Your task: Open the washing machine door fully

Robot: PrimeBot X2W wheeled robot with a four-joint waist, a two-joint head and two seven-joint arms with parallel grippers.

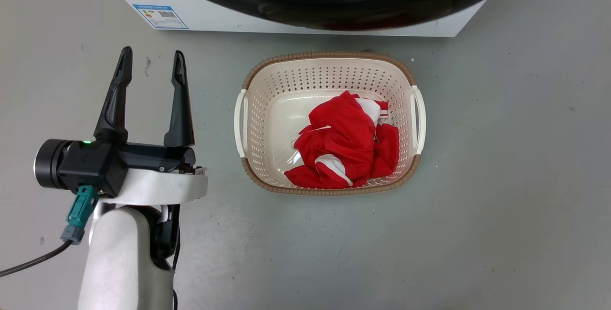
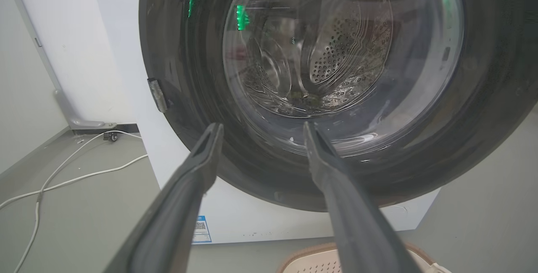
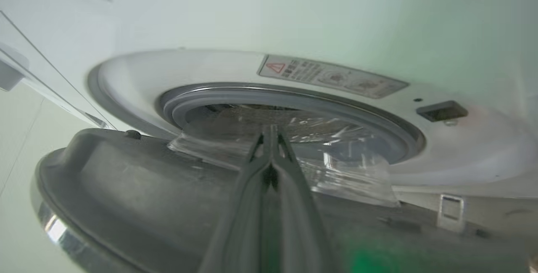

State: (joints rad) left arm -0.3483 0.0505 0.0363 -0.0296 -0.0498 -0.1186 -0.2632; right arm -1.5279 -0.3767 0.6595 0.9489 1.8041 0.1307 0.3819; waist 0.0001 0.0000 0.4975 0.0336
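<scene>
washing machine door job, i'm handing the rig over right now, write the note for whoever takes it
Left gripper: open, empty, above the floor left of the laundry basket, pointing at the outer face of the washing machine door.
Right gripper: shut, holding nothing, in the gap behind the door, tips near its glass bowl; contact cannot be told.
Washing machine: door unlatched and part open, grey gasket exposed.
Done: door started.
Left: swing it fully open; mind the basket close in front.
</scene>
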